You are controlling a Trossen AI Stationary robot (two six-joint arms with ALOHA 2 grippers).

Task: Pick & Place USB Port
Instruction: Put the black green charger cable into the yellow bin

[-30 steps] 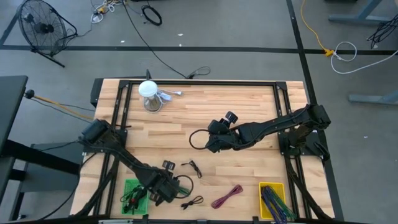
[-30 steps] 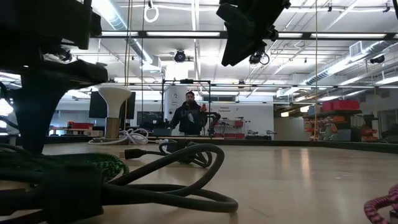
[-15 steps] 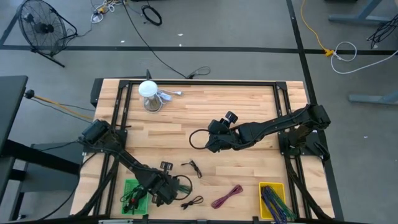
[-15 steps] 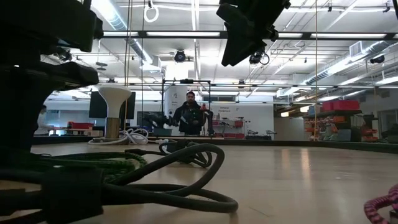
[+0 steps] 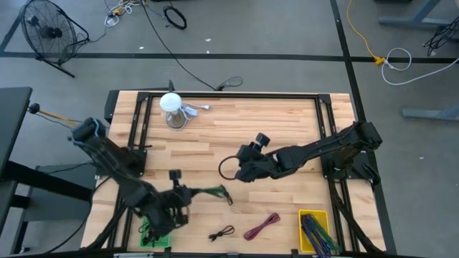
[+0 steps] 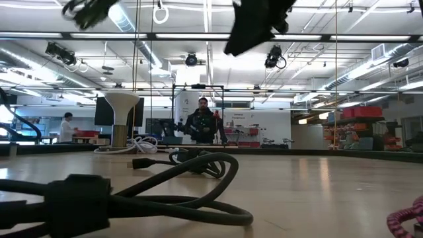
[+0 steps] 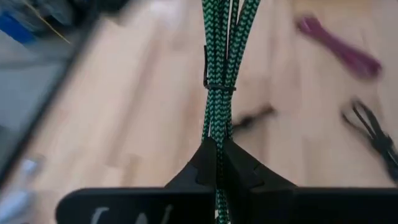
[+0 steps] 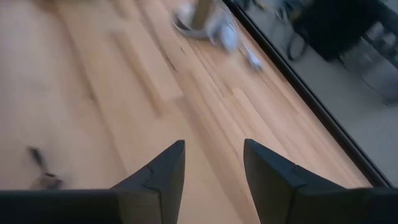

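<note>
- The left pincer (image 7: pixel 216 163) is lifted off the table (image 5: pixel 287 122), its two dark fingers pressed together on a green braided cable (image 7: pixel 219 74), the bundle running straight out from between them.
- From above, that left pincer (image 5: pixel 188 193) sits just beside the green bin (image 5: pixel 154 236) at the table's near-left corner, and the green braided cable (image 5: pixel 211 191) sticks out from it toward the table's middle, held clear of the wood.
- A thin black tie wraps the green bundle partway along its length in the left wrist view.
- The green bin is partly covered by the left arm; dark cable ends show inside it, but what they are is too small to tell.
- The right pincer (image 8: pixel 211 163) hangs above bare wood with its fingers apart and nothing between them.
- In the high view the right pincer (image 5: pixel 242 170) is well away from the green bin, near the table's centre, over bare wood.
- Between the green bin and the yellow bin (image 5: pixel 314 231) along the near edge lie a small black cable (image 5: pixel 223 233) and then a magenta cable (image 5: pixel 262 226), both flat on the table.
- The yellow bin holds a bunch of dark and coloured cables.
- Far across from the green bin, at the table's back-left, stands a white stand (image 5: pixel 172 109) with a pale cord beside it.
- At table height a thick black cable (image 6: pixel 152 192) fills the foreground, and a person (image 6: pixel 200 124) stands in the room beyond.
</note>
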